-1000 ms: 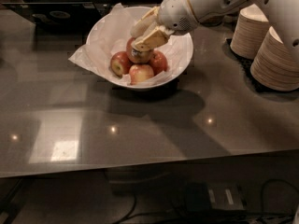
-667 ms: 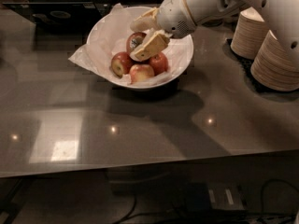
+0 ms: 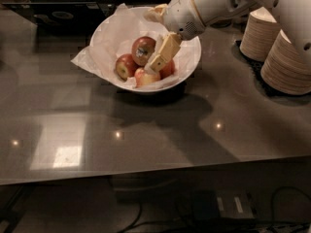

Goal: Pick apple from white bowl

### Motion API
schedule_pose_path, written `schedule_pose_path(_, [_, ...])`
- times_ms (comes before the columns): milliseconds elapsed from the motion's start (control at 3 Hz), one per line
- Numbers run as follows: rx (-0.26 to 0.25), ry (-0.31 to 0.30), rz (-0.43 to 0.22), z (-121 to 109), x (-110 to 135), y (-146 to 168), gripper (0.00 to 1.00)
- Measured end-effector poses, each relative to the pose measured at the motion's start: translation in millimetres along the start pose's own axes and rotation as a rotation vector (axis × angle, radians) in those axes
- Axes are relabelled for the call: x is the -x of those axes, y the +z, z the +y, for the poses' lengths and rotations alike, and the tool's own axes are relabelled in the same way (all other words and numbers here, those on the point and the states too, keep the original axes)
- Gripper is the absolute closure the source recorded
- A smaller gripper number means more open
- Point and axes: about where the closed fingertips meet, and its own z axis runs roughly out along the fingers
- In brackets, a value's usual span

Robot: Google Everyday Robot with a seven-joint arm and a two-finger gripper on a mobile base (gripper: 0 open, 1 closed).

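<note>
The white bowl (image 3: 190, 57), lined with crinkled white paper, stands at the back middle of the dark table. The apple (image 3: 143, 49), dull reddish-brown with a small pale sticker, rests in it on top of smaller red-yellow apples (image 3: 125, 66). My gripper (image 3: 150, 40) reaches in from the upper right, open, over the bowl's right half. Its lower beige finger (image 3: 163, 54) lies right beside the apple's right side. Its upper finger (image 3: 156, 12) is near the bowl's far rim, apart from the apple. The gripper holds nothing.
Two stacks of beige paper plates (image 3: 287, 62) stand at the right, close to my arm (image 3: 218, 1). A dark tray-like object (image 3: 58, 16) lies at the back left. The table's front edge (image 3: 155, 176) runs across the lower view, with cables on the floor below.
My gripper has opened wide, uncovering the large apple that it hid before. The apple stays in the bowl.
</note>
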Motion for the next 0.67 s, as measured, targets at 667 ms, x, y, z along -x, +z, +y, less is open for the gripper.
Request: schedule_pose_path(667, [-0.045,-0.037,0.052,-9.1,-6.5,-0.2,0.19])
